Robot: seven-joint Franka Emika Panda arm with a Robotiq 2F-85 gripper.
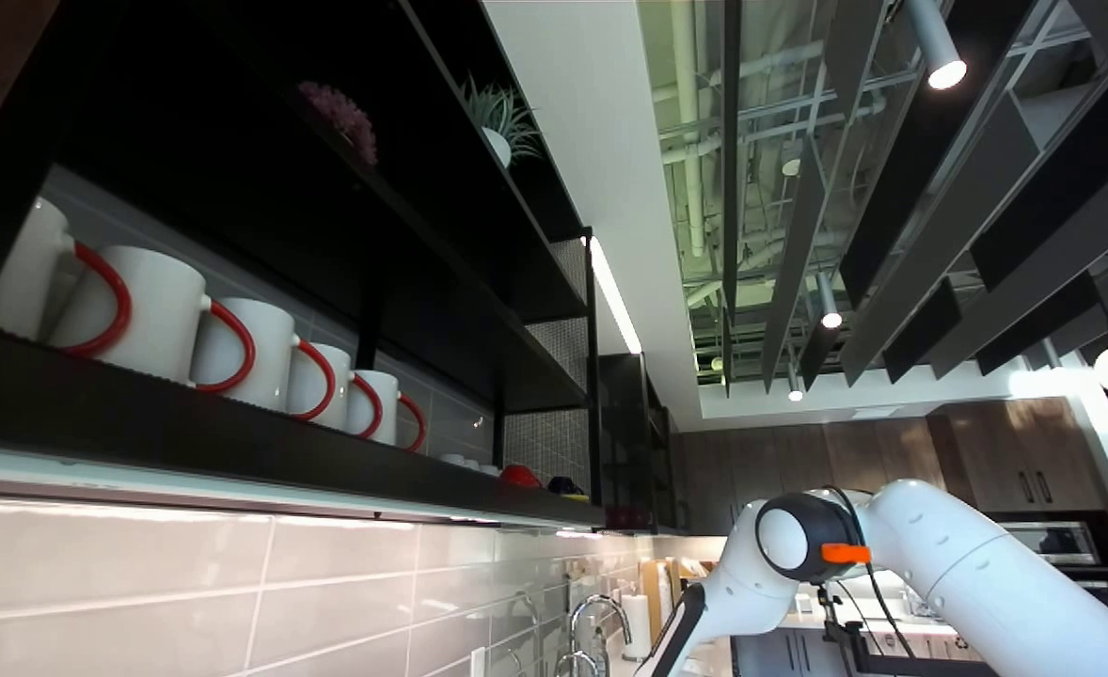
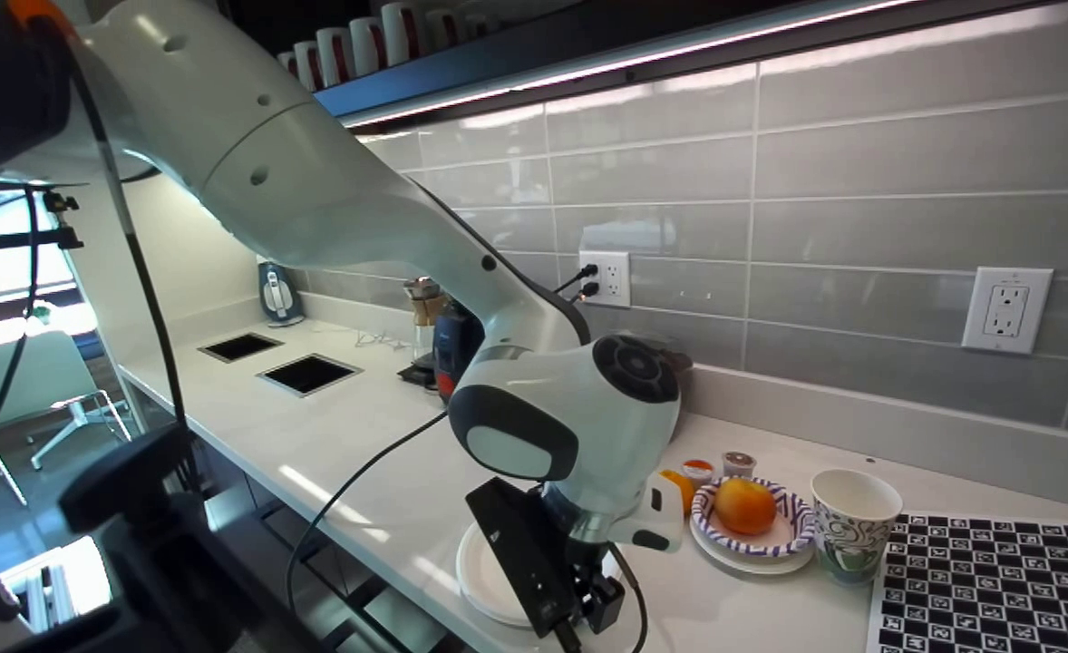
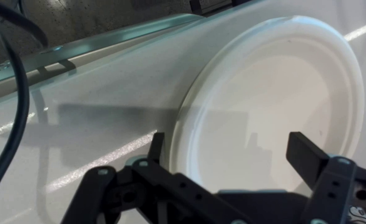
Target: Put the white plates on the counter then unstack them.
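White plate [image 3: 273, 87] rests on the tabletop [image 2: 733, 621]; call that plate the clock's middle. The front edge is near, at 11 o'clock in the wrist view. So the 1st part of the job looks done. Unstacking is prob. left: can't tell if more plates hide under that rim. The tool [image 3: 227, 140] is spread wide & holds nothing. 1 finger [image 3: 156, 147] is just outside the rim at abt. 8 o'clock, & the other finger [image 3: 307, 157] is over the plate at abt. 5. Can't tell if either touches. To do, I guess: pinch the rim, lift only the top plate & set it down beside the rest.

In an exterior view, a 2nd white plate [image 2: 756, 566] is just shy of 3 o'clock, under a patterned bowl [image 2: 795, 519] w/ an orange fruit [image 2: 744, 506] in it. Past that come a paper cup [image 2: 851, 526] & a checkered board [image 2: 978, 580], both abt. 3 o'clock. They'd get in the way if a plate went down there. Wrist view: a black cord [image 3: 23, 96] is at 9 o'clock; it might snag.
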